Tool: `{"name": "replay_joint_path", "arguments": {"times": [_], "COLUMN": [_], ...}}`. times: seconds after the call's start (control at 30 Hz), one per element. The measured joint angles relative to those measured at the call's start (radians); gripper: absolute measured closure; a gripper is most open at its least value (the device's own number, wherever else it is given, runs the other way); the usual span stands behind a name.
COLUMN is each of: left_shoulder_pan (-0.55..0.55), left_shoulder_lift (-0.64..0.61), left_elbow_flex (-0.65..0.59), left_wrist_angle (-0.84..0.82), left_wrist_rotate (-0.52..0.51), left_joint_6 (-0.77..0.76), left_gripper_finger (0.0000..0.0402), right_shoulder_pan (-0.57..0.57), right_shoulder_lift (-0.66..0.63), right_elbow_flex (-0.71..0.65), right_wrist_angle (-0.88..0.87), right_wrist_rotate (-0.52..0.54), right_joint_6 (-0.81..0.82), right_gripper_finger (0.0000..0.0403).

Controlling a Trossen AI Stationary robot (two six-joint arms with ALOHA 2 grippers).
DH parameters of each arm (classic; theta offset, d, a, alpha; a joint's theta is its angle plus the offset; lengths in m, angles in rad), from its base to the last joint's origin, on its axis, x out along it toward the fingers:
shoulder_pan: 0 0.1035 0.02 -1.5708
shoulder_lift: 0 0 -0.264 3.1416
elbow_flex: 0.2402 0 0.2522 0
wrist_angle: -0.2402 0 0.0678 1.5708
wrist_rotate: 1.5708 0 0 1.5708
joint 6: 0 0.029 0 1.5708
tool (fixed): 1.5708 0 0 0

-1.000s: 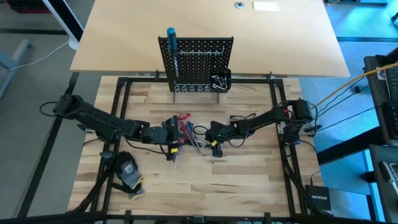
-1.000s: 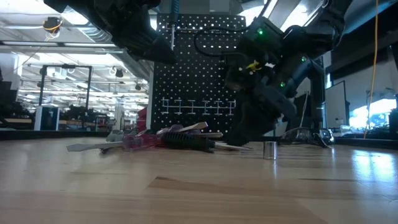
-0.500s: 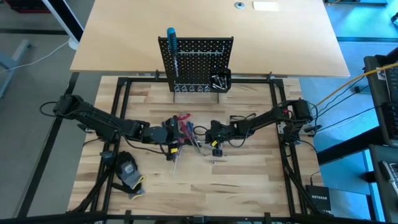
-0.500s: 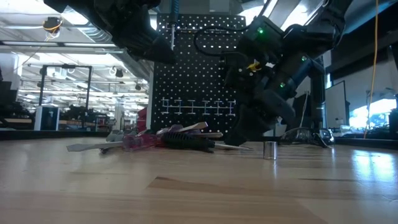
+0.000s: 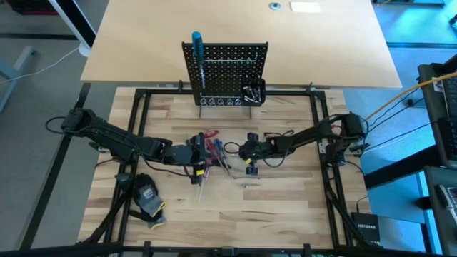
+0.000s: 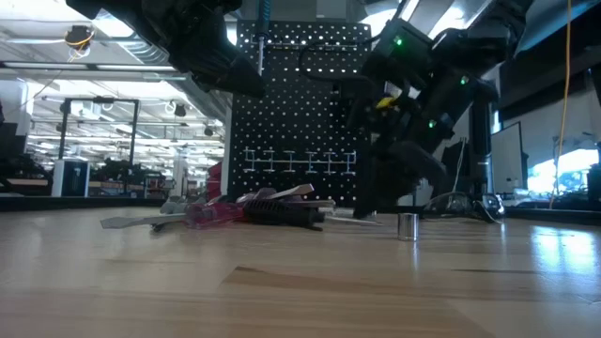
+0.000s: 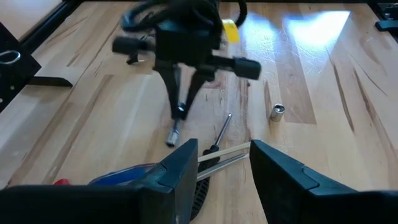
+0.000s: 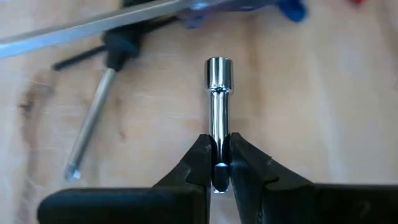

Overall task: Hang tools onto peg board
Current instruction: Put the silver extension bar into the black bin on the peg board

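Note:
The black peg board [image 5: 225,71] stands upright at the table's far edge, with a blue-handled screwdriver [image 5: 196,50] hung at its left. A pile of tools [image 5: 213,151] with red, blue and black handles lies mid-table. My right gripper [image 8: 217,163] stands just right of the pile, shut on a slim silver bit [image 8: 217,106]. From the left wrist view, that gripper [image 7: 180,111] points down at the wood. My left gripper [image 7: 222,163] hovers open over the pile's left side, touching nothing. My right gripper pinches the silver bit by its near end [image 8: 217,149] between the two fingertips. The fingers slant down from the table's right side, and the bit runs on past them in line with the fingers. Whether its far socket end [image 7: 172,138] is clear of the wood, I cannot tell.
A short silver socket [image 6: 407,226] stands alone on the wood near the pile. A thin black-headed rod [image 8: 93,102] lies beside the held bit. A black-and-yellow glove [image 5: 148,196] lies at the near left. A small black bin [image 5: 253,93] hangs on the board's right.
My right gripper has tipped, its wrist rising a little from the table in the low view. The tool pile and the lone socket lie as before.

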State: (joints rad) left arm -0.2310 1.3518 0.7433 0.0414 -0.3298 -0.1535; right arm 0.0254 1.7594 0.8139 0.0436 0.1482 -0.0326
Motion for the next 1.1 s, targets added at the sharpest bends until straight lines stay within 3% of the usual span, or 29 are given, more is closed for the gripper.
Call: {"name": "replay_joint_path", "arguments": {"times": [0.3,0.57,1.1], "left_shoulder_pan": [0.0,0.0,0.0], "left_shoulder_lift": [0.0,-0.002,-0.002], "left_elbow_flex": [0.0,0.0,0.0], "left_wrist_angle": [0.001,0.003,0.0], "left_wrist_rotate": [0.0,0.0,0.0], "left_joint_6": [0.0,0.0,0.0], "left_gripper_finger": [0.0265,0.0265,0.0265], "right_shoulder_pan": [0.0,-0.009,-0.258], "right_shoulder_lift": [-0.229,-0.426,-0.474], "right_elbow_flex": [0.014,0.1,0.239], "right_wrist_angle": [-0.127,-0.13,-0.133], "right_wrist_rotate": [0.06,0.176,0.232], "right_joint_6": [-0.013,-0.148,-0.237], "right_gripper_finger": [0.0358,0.0357,0.0356]}}
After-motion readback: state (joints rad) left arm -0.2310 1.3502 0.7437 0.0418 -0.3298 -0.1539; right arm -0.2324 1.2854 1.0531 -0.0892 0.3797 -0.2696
